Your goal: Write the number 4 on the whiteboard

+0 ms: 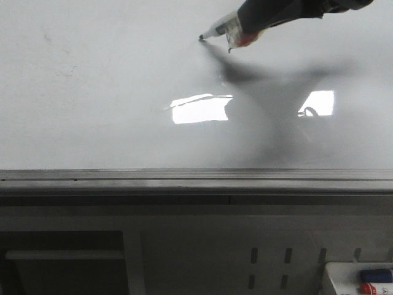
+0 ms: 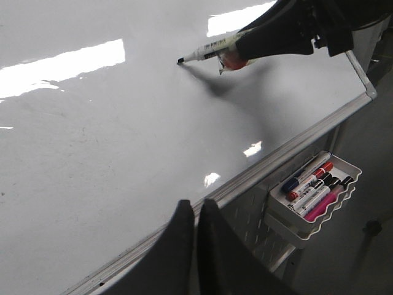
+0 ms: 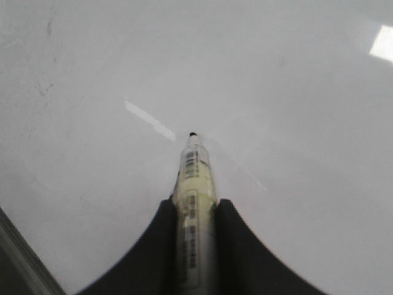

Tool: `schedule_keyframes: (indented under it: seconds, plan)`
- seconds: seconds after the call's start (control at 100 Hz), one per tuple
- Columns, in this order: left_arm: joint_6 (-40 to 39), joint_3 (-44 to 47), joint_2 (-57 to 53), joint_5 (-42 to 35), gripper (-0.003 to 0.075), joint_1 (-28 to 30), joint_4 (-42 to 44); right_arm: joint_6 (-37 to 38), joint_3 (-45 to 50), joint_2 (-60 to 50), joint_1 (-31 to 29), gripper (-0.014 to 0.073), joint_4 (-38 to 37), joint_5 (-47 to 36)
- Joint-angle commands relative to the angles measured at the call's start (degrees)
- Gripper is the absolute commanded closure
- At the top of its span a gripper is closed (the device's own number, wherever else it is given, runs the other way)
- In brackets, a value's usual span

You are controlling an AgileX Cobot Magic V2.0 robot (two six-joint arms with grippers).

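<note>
Your right gripper [image 3: 195, 212] clamps the marker [image 1: 222, 27], tip just at the whiteboard [image 1: 110, 92], no 4 drawn yet; bare board lies ahead of the tip. Left gripper [image 2: 195, 212] sits closed, empty.

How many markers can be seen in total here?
6, possibly more hidden: one marker held in the right tool, tip at the whiteboard; five in the white tray hanging under the board's rail, in blue, red, black and pink.

A white tray [image 2: 341, 184] beside the rail holds several markers [image 2: 309, 182].
</note>
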Motion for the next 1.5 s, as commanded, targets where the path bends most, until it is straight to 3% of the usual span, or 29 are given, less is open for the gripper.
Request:
schedule_keyframes:
  seconds: [0.0, 0.36, 0.52, 0.76, 1.1, 1.49]
  plan:
    - [-0.6, -1.5, 0.4, -2.2, 0.0741, 0.2, -2.4, -0.3, -1.6, 0.3, -0.2, 0.0648, 2.1, -1.9]
    - [-0.6, -1.5, 0.4, -2.1, 0.0741, 0.2, -4.3, -0.3, -1.6, 6.1, 0.8, 0.0647, 8.1, 9.0]
    - [-0.6, -1.5, 0.4, -2.1, 0.0741, 0.2, -5.3, -0.3, -1.6, 6.9, 3.5, 0.0647, 8.1, 8.3]
    - [-0.6, -1.5, 0.4, -2.0, 0.0741, 0.2, -5.4, -0.3, -1.6, 6.7, 3.1, 0.0645, 8.1, 6.5]
    - [-0.6, -1.5, 0.4, -2.0, 0.0741, 0.2, -5.4, -0.2, -1.1, 2.8, -3.9, 0.0636, 7.9, 10.2]
    - [-0.6, -1.5, 0.4, -2.1, 0.0741, 0.2, -5.4, -0.2, 6.3, -5.4, -15.2, 0.0637, 7.6, 10.6]
